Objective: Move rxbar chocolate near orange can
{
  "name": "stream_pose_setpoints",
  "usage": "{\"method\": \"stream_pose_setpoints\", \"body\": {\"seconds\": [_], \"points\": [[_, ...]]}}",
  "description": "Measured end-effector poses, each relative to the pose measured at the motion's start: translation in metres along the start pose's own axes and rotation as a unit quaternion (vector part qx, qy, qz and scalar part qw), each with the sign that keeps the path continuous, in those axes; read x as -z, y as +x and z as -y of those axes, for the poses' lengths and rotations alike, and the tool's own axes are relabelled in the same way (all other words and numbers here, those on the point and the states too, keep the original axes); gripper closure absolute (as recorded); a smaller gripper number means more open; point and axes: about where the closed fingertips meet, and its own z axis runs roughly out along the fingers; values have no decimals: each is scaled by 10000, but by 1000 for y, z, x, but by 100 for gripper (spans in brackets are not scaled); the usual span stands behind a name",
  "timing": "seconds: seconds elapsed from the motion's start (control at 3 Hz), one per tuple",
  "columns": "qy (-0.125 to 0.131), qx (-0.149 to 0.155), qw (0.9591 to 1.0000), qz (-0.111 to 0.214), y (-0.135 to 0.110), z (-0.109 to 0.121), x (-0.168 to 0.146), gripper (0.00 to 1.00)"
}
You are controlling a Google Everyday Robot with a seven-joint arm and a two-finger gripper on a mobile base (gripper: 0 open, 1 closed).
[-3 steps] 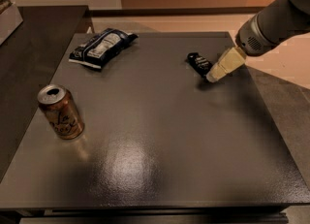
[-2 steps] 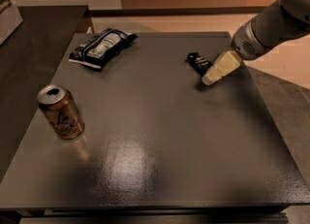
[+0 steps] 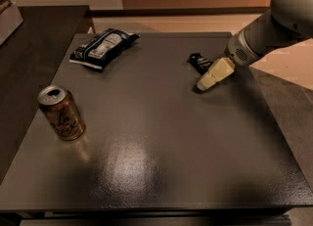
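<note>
the robot's cream-tipped end effector (image 3: 204, 84) hangs low over the dark grey worktop (image 3: 161, 151), just beside the small flat black rxbar chocolate wrapper (image 3: 199, 62) at far right; whether it is clenched cannot be told. the copper-orange aluminium can (image 3: 62, 114) stands well apart, near left.

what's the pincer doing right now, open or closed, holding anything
Pincer: cannot be told whether open or closed; it is down at the far right, tip just beside the small flat black bar wrapper.
</note>
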Motion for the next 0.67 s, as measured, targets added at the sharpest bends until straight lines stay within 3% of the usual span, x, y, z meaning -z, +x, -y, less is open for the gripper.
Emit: {"method": "stream_pose_setpoints", "body": {"seconds": [0.67], "points": [[-91,-36,10000,13,-1,1,-3,5]]}}
